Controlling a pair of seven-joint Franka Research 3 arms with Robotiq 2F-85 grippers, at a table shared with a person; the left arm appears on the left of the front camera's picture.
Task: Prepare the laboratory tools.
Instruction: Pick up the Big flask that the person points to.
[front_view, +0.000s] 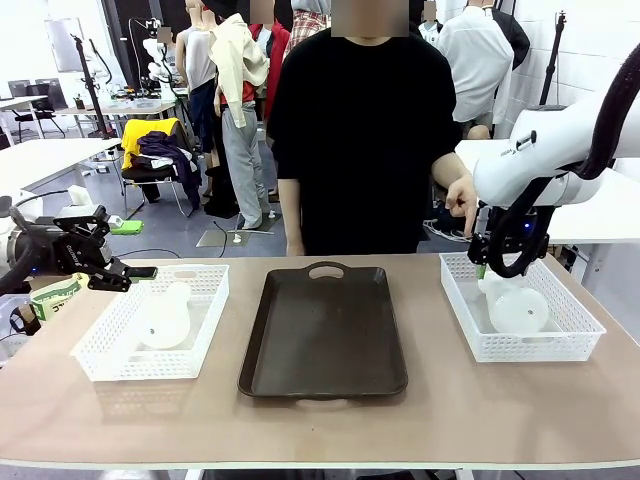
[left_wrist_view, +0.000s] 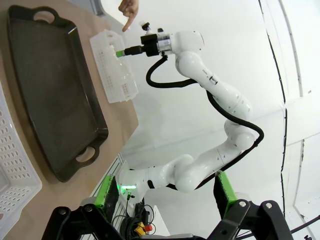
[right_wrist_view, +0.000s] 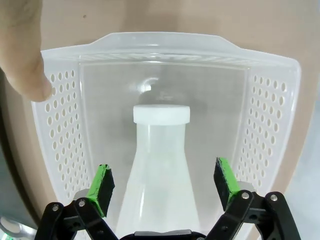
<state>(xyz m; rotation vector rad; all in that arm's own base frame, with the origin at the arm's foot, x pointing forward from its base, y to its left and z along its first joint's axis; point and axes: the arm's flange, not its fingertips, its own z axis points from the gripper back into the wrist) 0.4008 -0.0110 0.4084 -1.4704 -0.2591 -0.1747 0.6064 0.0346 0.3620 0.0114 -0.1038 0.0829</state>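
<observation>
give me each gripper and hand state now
left gripper: open, empty
right gripper: open, fingers either side of the flask, not gripping
person's hand: pointing, holding nothing

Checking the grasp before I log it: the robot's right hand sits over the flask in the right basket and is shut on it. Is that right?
No. The robot's right hand is over the flask in the right basket, but it is open: the right wrist view shows its green pads standing clear of the flask on either side.

No text is showing clearly enough to read; small dark markings on the white robot arm (front_view: 540, 145) are appearing too tiny and blurred.
</observation>
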